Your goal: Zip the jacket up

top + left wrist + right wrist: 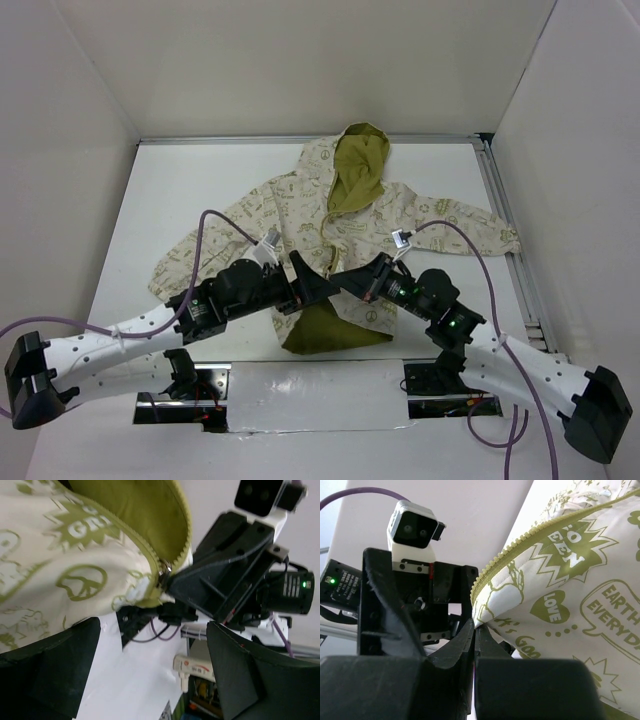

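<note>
The cream jacket (300,205) with olive-green prints lies flat on the white table, hood (357,160) at the far end. Its lower front is turned up, showing olive lining (328,325). My right gripper (476,625) is shut on the jacket's bottom corner beside the green zipper teeth (492,567) and holds it raised. It also shows in the top view (352,283) and the left wrist view (167,582), next to a small metal zipper piece (163,570). My left gripper (315,283) faces it. Its fingers (50,672) are wide apart and empty just below the jacket's edge.
White walls enclose the table on three sides. A metal rail (510,240) runs along the right edge. Purple cables (205,235) arch over both arms. The arm bases and wiring sit at the near edge (440,385). A small white device (192,667) lies there.
</note>
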{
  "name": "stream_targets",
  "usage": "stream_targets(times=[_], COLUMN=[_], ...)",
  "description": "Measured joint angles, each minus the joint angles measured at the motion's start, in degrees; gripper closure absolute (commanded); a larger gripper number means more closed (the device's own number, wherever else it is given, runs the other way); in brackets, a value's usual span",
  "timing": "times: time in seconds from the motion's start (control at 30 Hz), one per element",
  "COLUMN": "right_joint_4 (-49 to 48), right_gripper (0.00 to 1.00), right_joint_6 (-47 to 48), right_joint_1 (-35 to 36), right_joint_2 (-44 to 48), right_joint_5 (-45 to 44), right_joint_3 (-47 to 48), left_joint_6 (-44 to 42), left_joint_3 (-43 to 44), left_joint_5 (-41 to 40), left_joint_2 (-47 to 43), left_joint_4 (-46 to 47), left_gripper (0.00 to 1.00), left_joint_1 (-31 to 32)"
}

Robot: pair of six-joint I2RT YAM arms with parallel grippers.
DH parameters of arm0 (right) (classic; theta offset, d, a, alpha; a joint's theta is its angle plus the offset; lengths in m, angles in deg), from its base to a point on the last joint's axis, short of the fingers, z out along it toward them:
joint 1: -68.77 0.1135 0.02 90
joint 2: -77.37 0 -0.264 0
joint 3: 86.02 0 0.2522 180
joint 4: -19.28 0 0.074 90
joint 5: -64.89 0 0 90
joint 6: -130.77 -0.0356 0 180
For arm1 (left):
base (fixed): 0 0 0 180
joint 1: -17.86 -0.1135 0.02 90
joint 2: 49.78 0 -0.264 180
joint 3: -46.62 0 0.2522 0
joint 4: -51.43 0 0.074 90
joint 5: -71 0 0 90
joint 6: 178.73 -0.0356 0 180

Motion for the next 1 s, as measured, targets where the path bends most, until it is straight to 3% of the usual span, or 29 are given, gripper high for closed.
stream_targets(times=[0.23, 0.27, 0.63, 1.0], right_joint_4=[1.0, 1.0, 1.0, 6.5], right_gripper=[1.0, 1.0, 1.0, 1.0], right_joint_6=[-0.5, -0.7, -2.0, 1.3], right_joint_1=[0.0, 0.0, 0.0, 0.0], right_joint_2=[2.1, 1.6, -1.7, -1.3], right_joint_5=[-0.9, -0.8, -0.7, -2.2], right_joint_3=[-0.1, -0.1, 0.9, 4.7], left_joint_6=[-1.5, -1.6, -5.9, -4.6], left_joint_3=[0.0, 0.0, 0.0, 6.5], left_joint_5=[-6.6, -7.4, -10.1, -9.4], left_joint_2=[0.7, 0.7, 0.9, 5.9], left_joint_4=[4.9, 5.6, 10.6, -1.8], left_gripper=[0.07, 0.12, 0.17, 0.16], left_joint_1=[0.1, 0.1, 0.1, 0.1])
